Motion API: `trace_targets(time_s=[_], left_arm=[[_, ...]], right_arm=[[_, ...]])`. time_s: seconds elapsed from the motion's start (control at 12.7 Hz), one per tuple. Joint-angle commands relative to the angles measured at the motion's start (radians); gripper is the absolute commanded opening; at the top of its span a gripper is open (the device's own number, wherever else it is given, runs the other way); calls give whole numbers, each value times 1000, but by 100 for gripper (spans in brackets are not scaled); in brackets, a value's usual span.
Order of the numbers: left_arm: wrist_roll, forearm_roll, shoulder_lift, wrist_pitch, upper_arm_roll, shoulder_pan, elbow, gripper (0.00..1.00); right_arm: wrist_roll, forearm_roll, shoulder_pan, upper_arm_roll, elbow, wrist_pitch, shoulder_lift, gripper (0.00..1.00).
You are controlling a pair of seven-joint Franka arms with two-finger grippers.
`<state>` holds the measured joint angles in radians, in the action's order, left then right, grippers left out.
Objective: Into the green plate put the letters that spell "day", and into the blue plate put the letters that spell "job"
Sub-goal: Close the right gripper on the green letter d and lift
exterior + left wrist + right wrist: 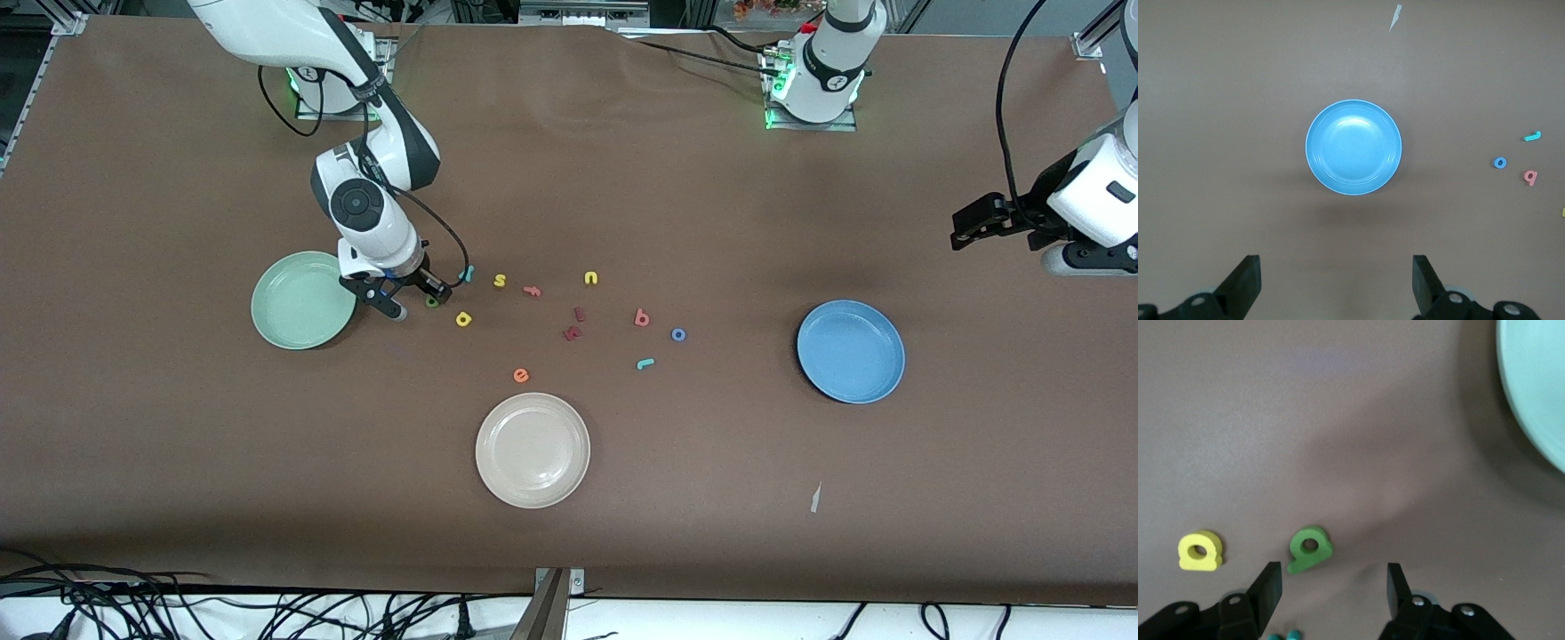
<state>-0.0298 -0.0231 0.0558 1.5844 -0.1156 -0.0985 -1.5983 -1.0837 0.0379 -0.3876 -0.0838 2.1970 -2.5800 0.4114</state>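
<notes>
While the left gripper (pixel 1337 283) waits agape, right gripper (pixel 1331 587) jaws seemingly straddle green d (pixel 1309 548), unclenched.

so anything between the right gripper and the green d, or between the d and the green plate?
Nothing visible. The right gripper is down at the green d, fingers astride it with bare table between. From there to the green plate only bare mat shows; the yellow a lies away from that path.
</notes>
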Motion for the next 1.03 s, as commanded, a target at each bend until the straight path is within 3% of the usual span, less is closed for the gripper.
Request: trace_targets(time_s=[0.0,0.47,0.55,0.71,0.79,0.95], left_arm=[[27,14,-7,-14,4,-3,1,100],[27,11,-7,-14,4,-3,1,100],[25,11,-7,-14,2,-3,1,100],[25,11,-7,-14,2,-3,1,100],[27,11,-7,-14,2,-3,1,100],[27,11,-7,-14,2,-3,1,100]], right_arm=[[-59,19,-8,9,-40,-22,33,73],[-98,19,-37,22,-60,-51,75,69],[-98,20,-37,24,-60,-51,75,60],[-98,22,-37,27,-62,-51,75,21],[-98,22,-37,27,-62,-49,75,11],[-90,24,-36,30,-62,-42,66,9]])
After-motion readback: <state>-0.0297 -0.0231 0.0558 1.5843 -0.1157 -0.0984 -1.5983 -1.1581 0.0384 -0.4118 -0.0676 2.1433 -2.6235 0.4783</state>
